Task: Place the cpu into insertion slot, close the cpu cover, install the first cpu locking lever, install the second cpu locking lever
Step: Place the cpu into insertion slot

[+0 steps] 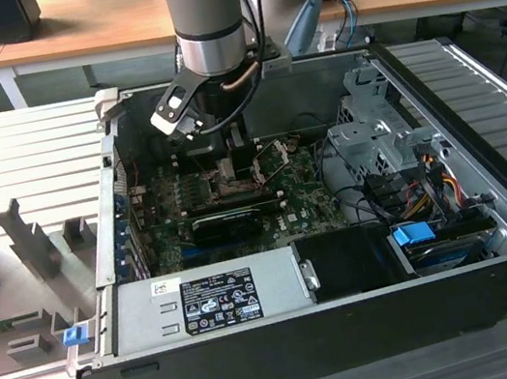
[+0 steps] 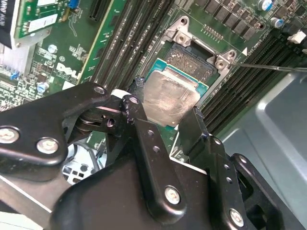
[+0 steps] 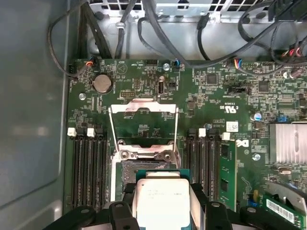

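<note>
- While the arm (image 1: 209,21) reaches down into the open computer case (image 1: 264,359), we see that this case lies with its open side up on a grey ribbed tabletop (image 1: 21,152).
- Behind the case, in the exterior view, light wooden desks (image 1: 89,37) run across the room, with cables and papers on them.
- Inside the case we see a green motherboard (image 3: 230,96), and a grey power supply (image 1: 204,296) sits along the near wall.
- In both wrist views, the end effector (image 2: 167,103) is closed on the cpu (image 2: 172,93), with one black finger (image 2: 139,93) pressing on each of two opposite edges.
- We see the cpu with its grey metal top up, held over the near part of the insertion slot (image 2: 192,62); we cannot tell if it touches the pin field.
- In the first wrist view, the cpu cover (image 3: 144,111) is swung open on the far side of the slot, between the black memory slots (image 3: 88,167).
</note>
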Controlling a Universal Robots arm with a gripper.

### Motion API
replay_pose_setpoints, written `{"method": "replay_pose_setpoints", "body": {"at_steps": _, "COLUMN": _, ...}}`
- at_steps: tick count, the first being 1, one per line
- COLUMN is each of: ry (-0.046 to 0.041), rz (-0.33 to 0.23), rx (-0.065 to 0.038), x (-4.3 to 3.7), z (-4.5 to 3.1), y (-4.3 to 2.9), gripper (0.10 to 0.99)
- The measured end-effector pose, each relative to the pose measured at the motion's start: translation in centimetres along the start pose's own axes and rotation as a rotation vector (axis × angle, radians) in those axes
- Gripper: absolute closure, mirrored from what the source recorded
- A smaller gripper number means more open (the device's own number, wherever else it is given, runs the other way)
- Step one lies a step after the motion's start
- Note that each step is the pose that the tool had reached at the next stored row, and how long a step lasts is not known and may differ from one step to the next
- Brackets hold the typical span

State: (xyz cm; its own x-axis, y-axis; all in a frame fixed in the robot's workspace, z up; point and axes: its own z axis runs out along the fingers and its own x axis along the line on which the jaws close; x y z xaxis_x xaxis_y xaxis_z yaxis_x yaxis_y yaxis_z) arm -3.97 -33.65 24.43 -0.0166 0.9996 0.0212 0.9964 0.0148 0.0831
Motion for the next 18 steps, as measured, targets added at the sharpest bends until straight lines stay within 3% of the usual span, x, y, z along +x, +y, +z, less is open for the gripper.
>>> {"method": "replay_pose_setpoints", "body": {"at_steps": 4, "ry": 0.0, "rz": -0.001, "rx": 0.0, "x": 0.15, "z": 0.66, "y": -0.27, "gripper": 0.557}}
{"method": "replay_pose_setpoints", "body": {"at_steps": 8, "ry": 0.0001, "rz": -0.002, "rx": 0.0, "x": 0.29, "z": 1.89, "y": -0.53, "gripper": 0.557}}
{"method": "replay_pose_setpoints", "body": {"at_steps": 18, "ry": -0.001, "rz": 0.011, "rx": 0.0, "x": 1.15, "z": 3.45, "y": -0.64, "gripper": 0.557}}
